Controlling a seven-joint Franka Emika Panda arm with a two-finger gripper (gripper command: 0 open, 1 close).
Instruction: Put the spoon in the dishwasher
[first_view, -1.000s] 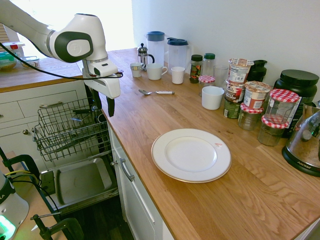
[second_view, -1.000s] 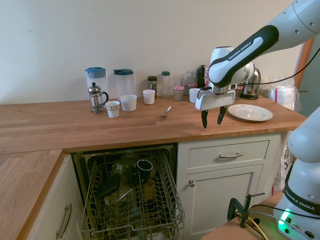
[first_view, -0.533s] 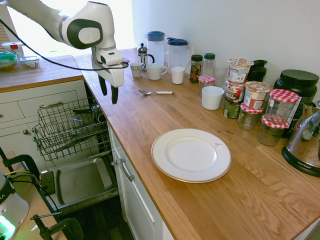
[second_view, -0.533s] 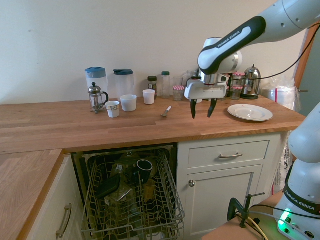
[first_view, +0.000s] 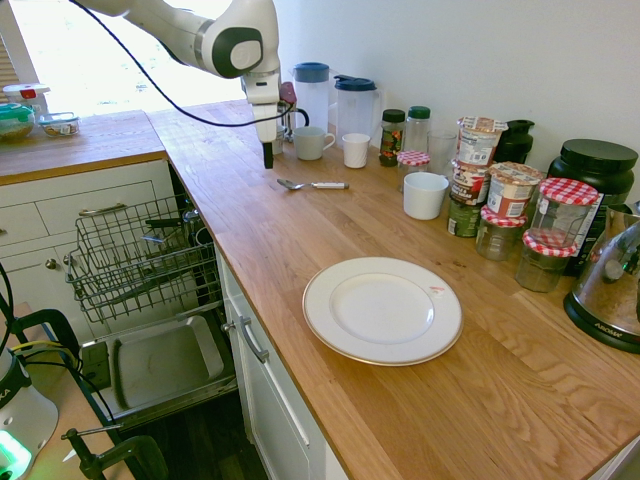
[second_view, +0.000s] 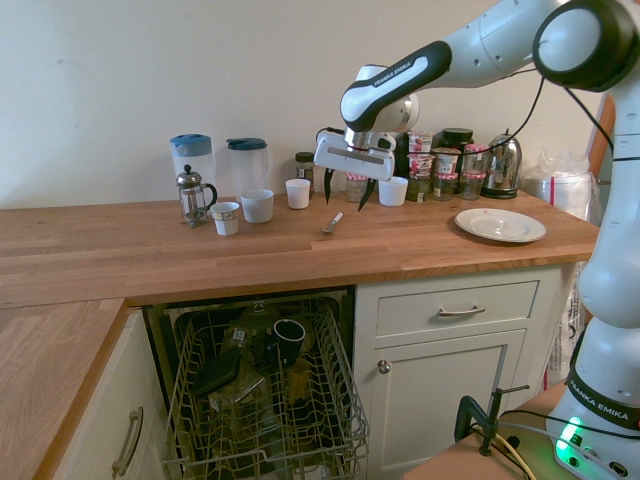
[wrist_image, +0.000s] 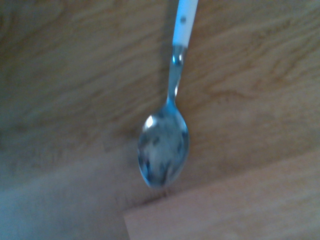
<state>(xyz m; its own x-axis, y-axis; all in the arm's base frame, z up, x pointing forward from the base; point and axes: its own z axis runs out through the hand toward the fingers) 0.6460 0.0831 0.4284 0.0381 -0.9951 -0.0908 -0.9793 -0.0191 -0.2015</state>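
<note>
Spoon (first_view: 311, 185) lies flat on the wooden counter (first_view: 420, 400), bowl toward the counter's front edge, near a white mug (first_view: 312, 143). Your gripper (second_view: 344, 192) hangs high above it, pointing down, fingers spread wide and holding nothing. Below the counter, your dishwasher (second_view: 262, 395) stands open with its wire rack pulled out.

Blown-out daylight through the window (first_view: 150, 50), exterior views sharp, wrist view dim and blurred
</note>
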